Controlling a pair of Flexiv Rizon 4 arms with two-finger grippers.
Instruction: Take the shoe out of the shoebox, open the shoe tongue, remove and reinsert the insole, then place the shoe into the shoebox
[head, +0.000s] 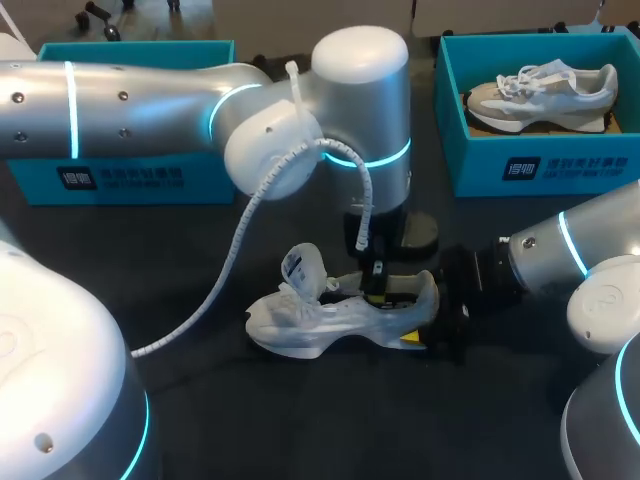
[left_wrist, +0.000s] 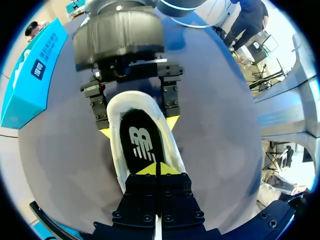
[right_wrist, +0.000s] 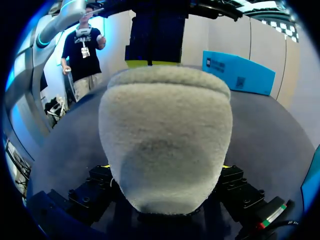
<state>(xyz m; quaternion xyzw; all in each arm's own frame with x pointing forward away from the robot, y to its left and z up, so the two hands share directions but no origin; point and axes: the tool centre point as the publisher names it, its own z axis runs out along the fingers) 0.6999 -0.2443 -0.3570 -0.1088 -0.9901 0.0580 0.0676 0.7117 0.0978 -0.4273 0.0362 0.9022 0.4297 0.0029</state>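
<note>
L gripper clenched, tips together above the black insole w/ white logo; it doesn't pinch it. The shoe, white knit, tongue standing up, sits mid-table, toe left, heel right. R gripper grasps the pale fuzzy heel from both sides. Far right: teal box w/ 2nd shoe.

Robotics lab, left arm, right arm, dark table
</note>
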